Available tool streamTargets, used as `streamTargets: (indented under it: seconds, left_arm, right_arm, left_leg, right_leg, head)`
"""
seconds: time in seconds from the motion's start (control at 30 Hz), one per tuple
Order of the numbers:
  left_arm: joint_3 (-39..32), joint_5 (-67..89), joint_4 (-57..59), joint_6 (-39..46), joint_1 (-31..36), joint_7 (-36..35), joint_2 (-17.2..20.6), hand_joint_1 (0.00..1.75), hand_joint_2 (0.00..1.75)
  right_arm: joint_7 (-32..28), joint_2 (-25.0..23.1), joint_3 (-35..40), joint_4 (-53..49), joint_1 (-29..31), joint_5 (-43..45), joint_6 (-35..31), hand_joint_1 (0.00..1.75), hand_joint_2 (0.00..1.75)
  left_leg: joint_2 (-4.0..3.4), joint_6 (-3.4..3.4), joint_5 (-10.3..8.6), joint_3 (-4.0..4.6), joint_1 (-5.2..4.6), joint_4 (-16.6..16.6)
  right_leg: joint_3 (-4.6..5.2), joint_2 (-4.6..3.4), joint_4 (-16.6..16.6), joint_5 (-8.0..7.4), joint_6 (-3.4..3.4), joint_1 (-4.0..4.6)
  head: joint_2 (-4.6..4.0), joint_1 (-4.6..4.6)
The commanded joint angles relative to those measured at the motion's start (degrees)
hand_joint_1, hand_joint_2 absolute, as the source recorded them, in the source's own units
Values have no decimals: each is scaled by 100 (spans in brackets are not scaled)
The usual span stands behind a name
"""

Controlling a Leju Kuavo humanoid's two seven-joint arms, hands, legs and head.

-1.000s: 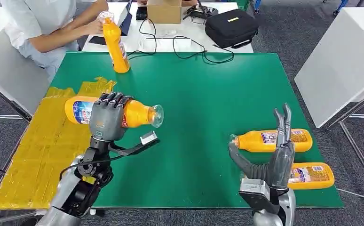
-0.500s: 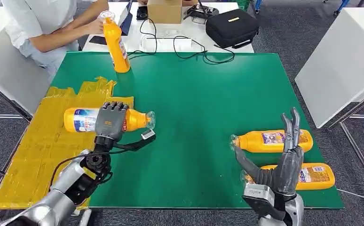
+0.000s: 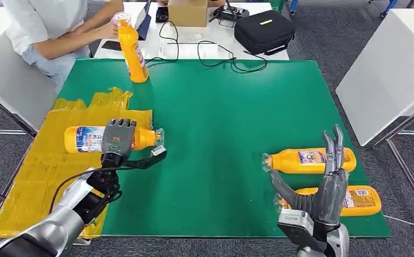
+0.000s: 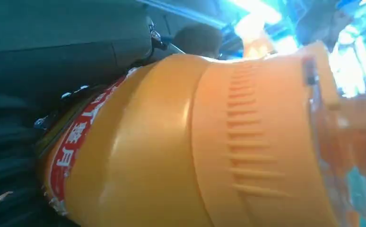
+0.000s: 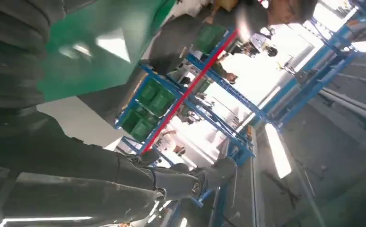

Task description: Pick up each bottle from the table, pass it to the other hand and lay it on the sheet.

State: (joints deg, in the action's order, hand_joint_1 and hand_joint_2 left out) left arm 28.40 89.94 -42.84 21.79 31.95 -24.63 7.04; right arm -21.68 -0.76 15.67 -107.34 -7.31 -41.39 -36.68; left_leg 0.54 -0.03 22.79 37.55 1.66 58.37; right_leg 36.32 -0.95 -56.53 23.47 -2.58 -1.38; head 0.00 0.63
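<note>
Head view, item one: the left hand is gripping a held bottle, fingers wrapped over its middle from above. This bottle is lying on its side, long axis running from nine o'clock to three o'clock, base toward nine and clear cap toward three. Its base half is lying over the yellow sheet, which is covering the nine-o'clock side of the green counter; the cap end is reaching just past the sheet's edge. Whether it is resting on the sheet or hanging just above it, I cannot tell. Left wrist view: the orange body is pressing close against the dark palm.

Item two: the right hand is standing empty, fingers spread and pointing toward twelve o'clock, thumb out toward nine. Two lying bottles are waiting at the four-o'clock corner: the far bottle partly behind the fingers, the near bottle partly behind the hand. Both are lying with caps toward nine. The right hand is much the nearer to them.

Item three: a person's hand is resting behind an upright bottle at the eleven-o'clock edge.
</note>
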Motion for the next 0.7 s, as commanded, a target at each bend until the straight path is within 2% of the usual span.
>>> streamTargets:
  seconds: [0.03, 0.07, 0.13, 0.27, 0.3, 0.37, 0.4, 0.57, 0.7]
  left_arm:
    - [-775, 6, 1138, 124, 564, -2, -209, 0, 175]
    - [-719, 6, 1162, 182, 568, -156, -171, 0, 175]
    - [-1163, 6, 1129, 274, 428, 168, -252, 0, 175]
    - [-1509, 6, 1168, 286, 365, 359, -417, 0, 175]
    - [-1641, -8, 1179, 292, 347, 422, -468, 0, 0]
    - [-1617, 6, 1196, 327, 319, 390, -467, 0, 0]
    - [-1611, 6, 1186, 378, 279, 302, -463, 0, 0]
    - [-1641, 6, 1143, 388, 233, 226, -465, 0, 0]
    - [-2141, -109, 896, 465, 18, 657, -633, 0, 0]
  right_arm:
    - [230, -186, -287, 52, 111, -257, 339, 0, 175]
    - [268, -185, -293, 83, 151, -274, 429, 0, 175]
    - [327, -212, -306, 163, 238, -353, 579, 0, 175]
    - [509, -224, -431, 264, 387, -448, 680, 0, 175]
    - [543, -221, -456, 267, 388, -480, 711, 0, 175]
    - [587, -216, -516, 277, 406, -533, 764, 0, 175]
    - [600, -214, -542, 278, 417, -582, 805, 0, 175]
    - [632, -216, -570, 255, 432, -649, 857, 0, 175]
    - [800, -142, -670, 288, 415, -1015, 1055, 0, 175]
  left_leg:
    - [-6, 8, 12, -30, 0, 1]
    - [-10, 8, 11, -30, -1, 0]
    - [-2, 10, 12, -35, -1, 0]
    - [-9, 10, 8, -26, -3, -3]
    - [-9, 13, 13, -39, -4, -3]
    - [-2, 15, 17, -50, -4, -3]
    - [-5, 6, 3, -15, -3, -5]
    - [-7, 8, 11, -32, -5, -5]
    - [-5, 7, 7, -22, -4, -6]
  right_leg:
    - [-30, 6, -1, 11, 16, 6]
    - [-27, 3, 0, 9, 15, 4]
    - [-34, 13, 0, 14, 15, 4]
    - [-26, 2, 3, 7, 10, 2]
    - [-41, 5, 5, 12, 13, 2]
    - [-55, 14, 5, 18, 16, 3]
    - [-18, 4, 4, 3, 7, -1]
    - [-35, 5, 3, 10, 13, 0]
    - [-25, 3, 5, 6, 9, -1]
  head:
    - [0, 0]
    - [0, 0]
    - [0, 0]
    - [0, 2]
    - [0, -2]
    - [0, 0]
    - [0, -2]
    - [0, 2]
    - [0, 0]
